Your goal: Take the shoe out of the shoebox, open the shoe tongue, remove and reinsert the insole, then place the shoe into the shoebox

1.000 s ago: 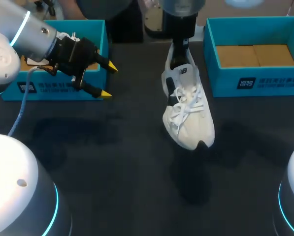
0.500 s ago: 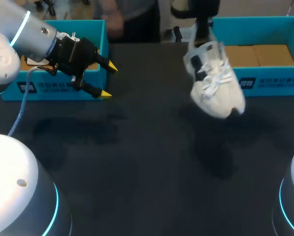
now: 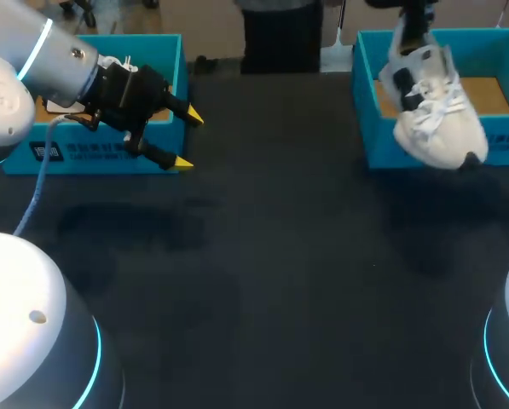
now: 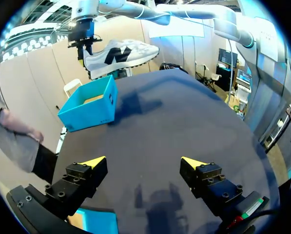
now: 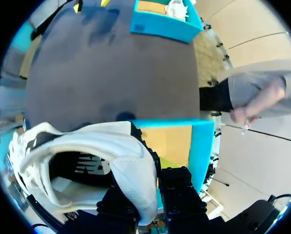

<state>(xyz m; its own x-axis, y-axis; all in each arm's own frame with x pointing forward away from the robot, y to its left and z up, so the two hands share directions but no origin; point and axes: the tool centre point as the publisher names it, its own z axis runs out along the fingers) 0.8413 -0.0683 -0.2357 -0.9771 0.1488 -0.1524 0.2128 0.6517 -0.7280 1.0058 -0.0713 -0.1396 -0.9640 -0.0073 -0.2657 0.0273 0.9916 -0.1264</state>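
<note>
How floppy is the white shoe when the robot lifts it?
Probably fairly stiff: the white shoe holds its shape though the right tool pinches only its heel. It seems light, hanging from that one grip. Its laces look loose and may swing.
</note>
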